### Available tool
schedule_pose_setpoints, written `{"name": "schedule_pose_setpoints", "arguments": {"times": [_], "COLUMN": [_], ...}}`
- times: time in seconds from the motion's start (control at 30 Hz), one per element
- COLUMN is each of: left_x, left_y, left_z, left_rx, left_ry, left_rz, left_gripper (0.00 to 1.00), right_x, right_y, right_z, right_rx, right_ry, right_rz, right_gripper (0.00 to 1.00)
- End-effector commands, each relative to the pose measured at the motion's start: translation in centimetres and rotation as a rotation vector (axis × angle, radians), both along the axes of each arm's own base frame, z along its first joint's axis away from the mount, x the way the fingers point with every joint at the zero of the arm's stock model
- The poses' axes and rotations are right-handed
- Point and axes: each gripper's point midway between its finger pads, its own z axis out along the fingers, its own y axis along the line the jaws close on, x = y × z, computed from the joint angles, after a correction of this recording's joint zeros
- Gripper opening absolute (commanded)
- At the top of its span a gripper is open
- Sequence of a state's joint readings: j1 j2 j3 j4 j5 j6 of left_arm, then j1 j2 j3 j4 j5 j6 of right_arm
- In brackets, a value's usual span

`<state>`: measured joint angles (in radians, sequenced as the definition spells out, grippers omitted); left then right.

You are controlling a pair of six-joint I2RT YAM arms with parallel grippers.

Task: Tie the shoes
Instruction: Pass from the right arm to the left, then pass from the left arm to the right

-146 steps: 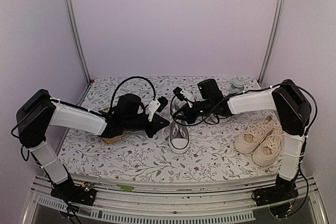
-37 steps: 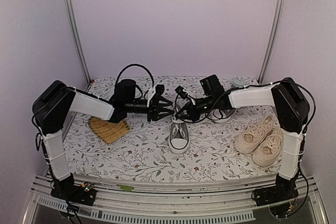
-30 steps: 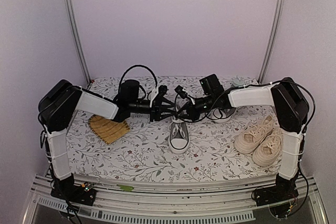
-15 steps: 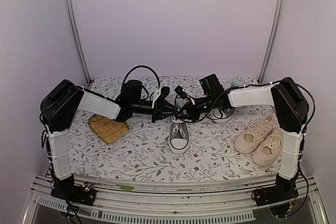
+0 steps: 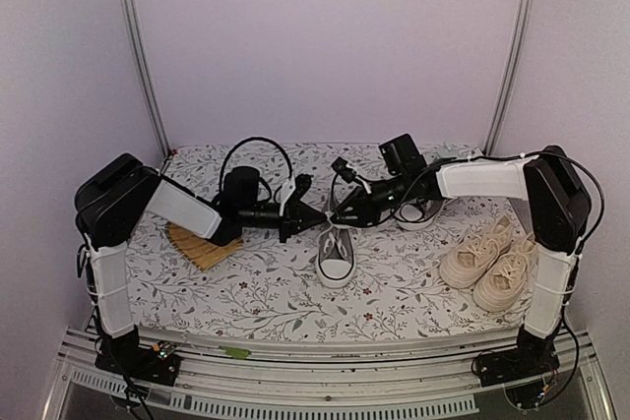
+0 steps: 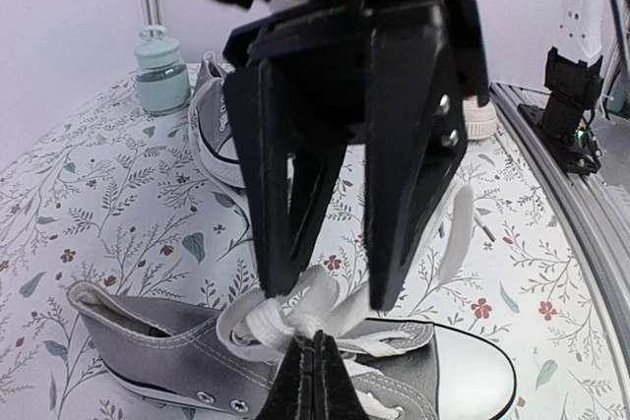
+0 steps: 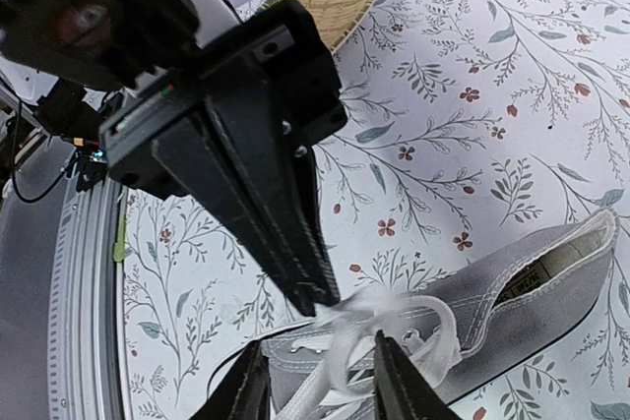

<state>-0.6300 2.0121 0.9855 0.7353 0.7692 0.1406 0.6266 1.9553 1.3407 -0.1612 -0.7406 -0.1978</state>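
At left of centre a woven mat point(image 5: 202, 243) lies on the floral worktop point(image 5: 266, 292). The left pincer point(image 5: 317, 215) is clenched on a white lace point(image 6: 295, 317) loop of the grey shoe point(image 5: 336, 255), which stands mid-frame with its toe toward the bottom edge. The right pincer point(image 5: 345, 210) is released, its fingers straddling that lace. A second grey shoe point(image 6: 219, 135) lies further back. The cream shoes point(image 5: 489, 261) sit at lower right.

Robot lab test cell: plain lilac walls point(image 5: 325, 46), aluminium frame posts point(image 5: 139, 56), floral-covered table point(image 5: 276, 294), metal rail base point(image 5: 325, 369).
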Motion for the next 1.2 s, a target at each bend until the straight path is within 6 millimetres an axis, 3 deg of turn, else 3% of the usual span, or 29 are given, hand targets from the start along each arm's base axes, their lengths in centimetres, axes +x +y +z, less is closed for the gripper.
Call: {"name": "schedule_pose_setpoints", "arguments": {"times": [0.0,0.23,0.4,0.57,0.9,1.17], "left_x": [0.5,0.8,0.8,1.1,1.9,2.1], "left_y": [0.2,0.5,0.9,1.2,2.2,2.4], "left_z": [2.2,1.9,0.9,-0.3,-1.6,-2.3], "left_rx": [-0.053,-0.045,-0.019,0.026,0.08,0.104], "left_ry": [-0.053,-0.062,-0.058,-0.064,-0.077,-0.077], "left_rz": [0.044,0.067,0.078,0.1,0.146,0.15], "left_gripper": [0.0,0.0,0.0,0.0,0.0,0.0], "right_x": [-1.3,-1.5,0.8,2.7,0.9,2.5], "right_y": [-1.4,-2.9,-3.3,-4.3,-6.7,-9.1], "right_z": [2.6,1.2,-0.2,-3.0,-7.5,-8.6], "right_rx": [0.027,-0.001,-0.013,-0.049,-0.14,-0.206], "right_ry": [0.019,0.064,0.051,0.13,0.188,0.17], "right_rz": [0.007,-0.036,-0.165,-0.351,-0.424,-0.595], "right_gripper": [0.4,0.52,0.57,0.58,0.59,0.59]}}
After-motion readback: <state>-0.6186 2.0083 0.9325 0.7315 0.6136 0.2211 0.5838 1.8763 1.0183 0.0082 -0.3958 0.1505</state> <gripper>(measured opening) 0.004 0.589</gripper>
